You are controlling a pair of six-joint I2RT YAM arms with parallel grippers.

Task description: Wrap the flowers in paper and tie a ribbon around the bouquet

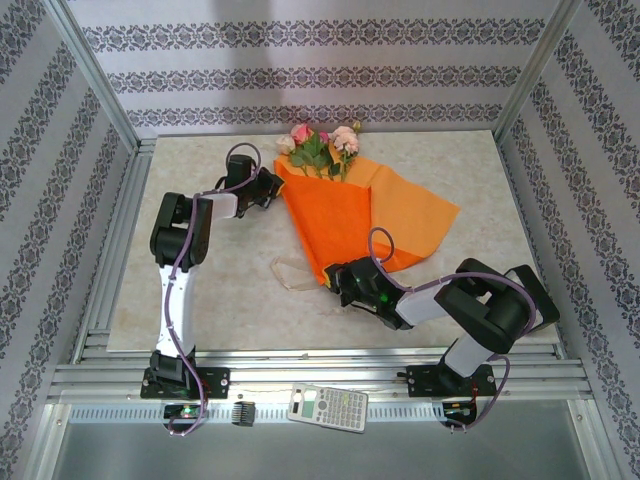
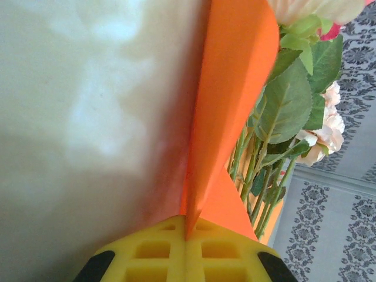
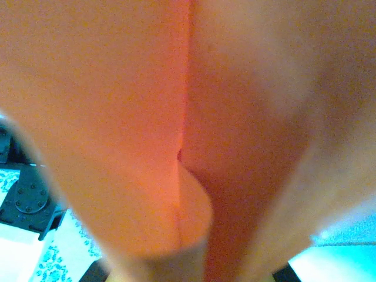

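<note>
Bouquet: we see the bouquet (image 1: pixel 340 225) lying flat on the table (image 1: pixel 470 170) as a narrow orange cone, wide end away from the arm bases and narrow tip toward them.
Flowers: the flowers (image 1: pixel 322 145) stick out of the bouquet's wide end, pink and cream heads over green leaves; the left wrist view shows their stems and leaves (image 2: pixel 288 100) tucked just inside the wrap.
Paper: the paper (image 1: pixel 415 215) is folded over the stems, but a paler flap spreads loose off the bouquet's right side, so we judge the cone only partly closed.
Ribbon: the ribbon (image 1: pixel 290 272) lies in a pale loop on the table just left of the bouquet's narrow tip, in neither gripper.
Left gripper: the left gripper (image 1: pixel 275 185) sits at the bouquet's upper left edge; its yellow pads (image 2: pixel 176 252) are pressed together with the paper's edge (image 2: pixel 235 88) pinched between them.
Right gripper: the right gripper (image 1: pixel 335 275) is at the bouquet's narrow tip. Its wrist view shows blurred orange paper (image 3: pixel 117 117) close up, and its fingers are together.
Step in hand: wrapping, we judge, with tying not yet begun.
Next move: we would fold the loose flap across and snug the tip, keeping the pinched edge from slipping, before reaching for the ribbon.
Farther out: a calculator (image 1: pixel 328 408) lies on the frame, well below the bouquet's tip.
</note>
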